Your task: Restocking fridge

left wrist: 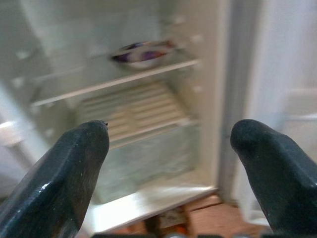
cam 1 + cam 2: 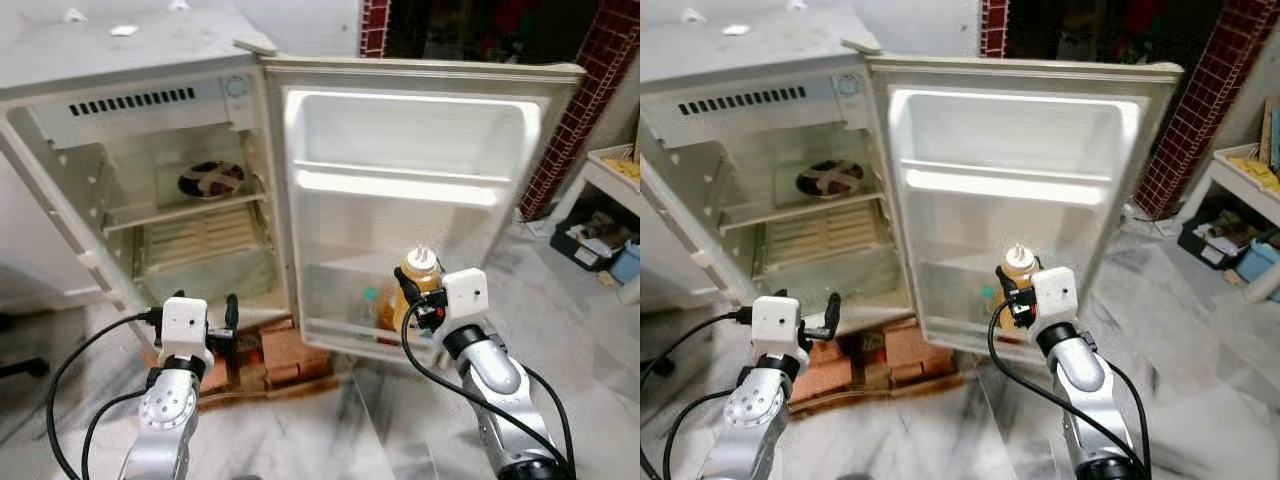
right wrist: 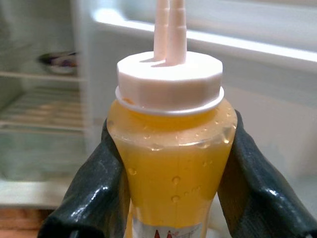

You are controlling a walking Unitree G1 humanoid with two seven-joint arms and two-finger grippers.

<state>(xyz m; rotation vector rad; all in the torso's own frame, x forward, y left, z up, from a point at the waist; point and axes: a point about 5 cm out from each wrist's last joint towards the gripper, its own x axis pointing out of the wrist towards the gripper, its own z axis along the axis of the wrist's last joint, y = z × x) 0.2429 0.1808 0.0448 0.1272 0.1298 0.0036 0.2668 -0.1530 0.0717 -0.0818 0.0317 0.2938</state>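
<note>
- I see a small fridge in front of me with its door swung wide open to the right.
- My right gripper is squeezing a yellow sauce bottle. One black finger presses on each side of it.
- The bottle has a white cap with two thin white spouts on top. It stands upright in my grip, with tiny drops on its side.
- From my head camera, I hold the bottle up right by the bottom door shelf. I cannot tell if it is touching the shelf.
- Something small with a green top sits in that same door shelf, just beside the bottle.
- My left gripper is open with nothing between its fingers. The two black fingers are spread far apart.
- That left gripper is held up low in front of the fridge body, near its bottom edge.
- Inside the fridge there is a dark round plate with a pattern. It sits on the upper shelf.
- Below the shelf is a pale tray with ridges.
- The fridge sits on red bricks, which lie on a grey marble floor.
- A brick pillar is off to the right behind the door.
- Far right, a low white stand holds some stuff, and there are more things on the floor by it.
</note>
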